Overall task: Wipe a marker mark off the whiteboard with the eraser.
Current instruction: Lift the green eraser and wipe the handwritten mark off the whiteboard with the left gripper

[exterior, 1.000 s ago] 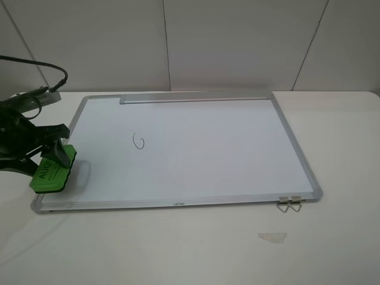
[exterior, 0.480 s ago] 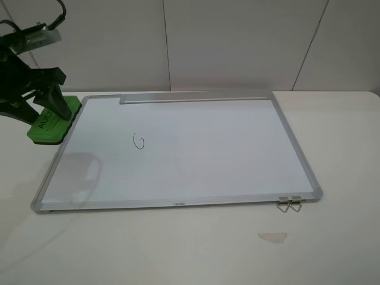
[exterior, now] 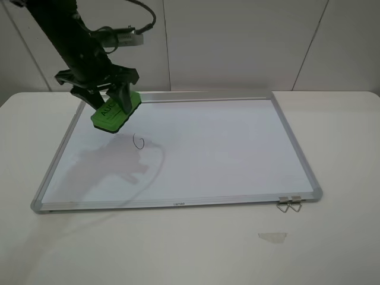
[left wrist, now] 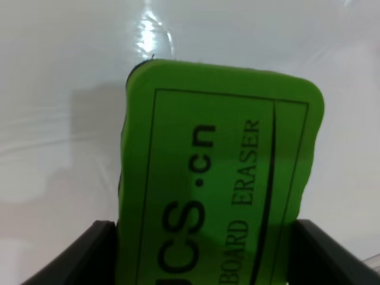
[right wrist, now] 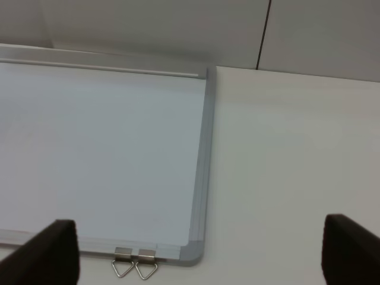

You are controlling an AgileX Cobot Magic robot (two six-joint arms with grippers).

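Our left gripper (exterior: 111,102) pinches the eraser (exterior: 116,114) over the whiteboard (exterior: 225,148); the marker mark (exterior: 139,141) lies just beside it, toward the front edge.

The left arm (exterior: 64,35) is a slim, matt-black column. The left gripper (exterior: 113,102) is black as well, with two flat fingers (exterior: 123,95) that broaden into wedge-shaped bases. Just above that gripper a small pale grey box (exterior: 122,39) is fixed to the arm, and a thin black cable (exterior: 146,15) loops out of it. The right gripper (right wrist: 197,246) shows only as two blurred, dark, blunt-cornered fingers (right wrist: 44,252).
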